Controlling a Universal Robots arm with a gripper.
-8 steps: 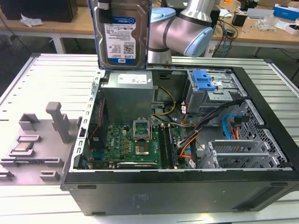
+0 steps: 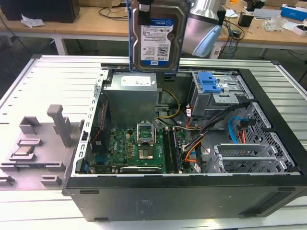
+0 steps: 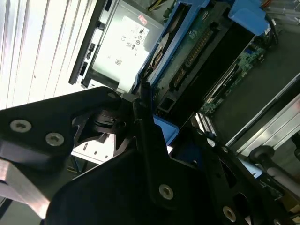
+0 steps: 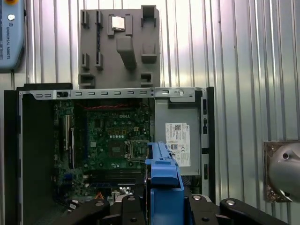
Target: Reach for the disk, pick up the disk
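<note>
Flat rectangular silver metal disk (image 2: pixel 157 36): white-and-blue label, barcodes, fine print illegible. Grey metal power-supply box (image 2: pixel 132 98) at the far edge of the black computer case (image 2: pixel 192 201): white sticker, unreadable. Green motherboard (image 4: pixel 117 136): white lettering.

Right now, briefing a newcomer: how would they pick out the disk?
Find the open black computer case. The disk is held upright above it: a silver drive with a barcode label and blue side rails, unlike the bare blue latch inside.
</note>
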